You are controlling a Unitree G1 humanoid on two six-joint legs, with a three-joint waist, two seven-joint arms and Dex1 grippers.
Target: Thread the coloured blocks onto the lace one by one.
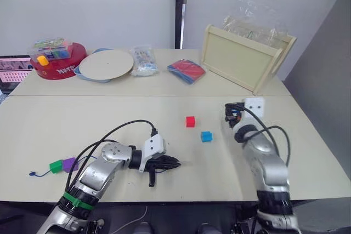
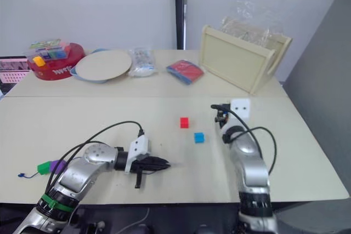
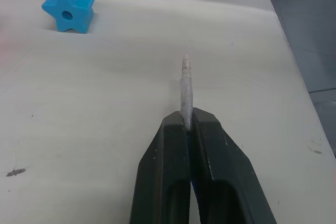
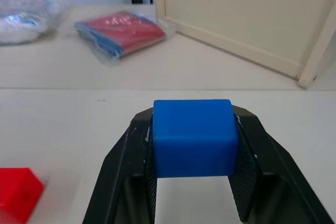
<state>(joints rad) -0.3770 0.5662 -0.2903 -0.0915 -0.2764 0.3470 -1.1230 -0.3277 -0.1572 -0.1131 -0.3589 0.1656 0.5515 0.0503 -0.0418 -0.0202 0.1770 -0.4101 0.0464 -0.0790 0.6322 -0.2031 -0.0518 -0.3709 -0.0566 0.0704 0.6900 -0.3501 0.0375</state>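
Pinched in the left gripper (image 3: 188,124), the lace tip (image 3: 185,85) juts forward, stiff end free for threading. Behind it at nine o'clock the lace (image 1: 36,173) already carries green (image 1: 55,166) and purple (image 1: 69,164) blocks. At two o'clock lie red (image 1: 190,121) and light blue (image 1: 206,136). Beyond, the right gripper (image 4: 193,145) clamps the dark blue block (image 4: 193,137), seemingly next to go on.

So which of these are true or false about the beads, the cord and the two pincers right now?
1. The left pincer grips the lace's pale tip. True.
2. The right pincer is empty. False: it holds a dark blue block.
3. The green block and purple block sit touching on the lace. True.
4. The red block is stacked on the light blue block. False: they lie apart on the table.
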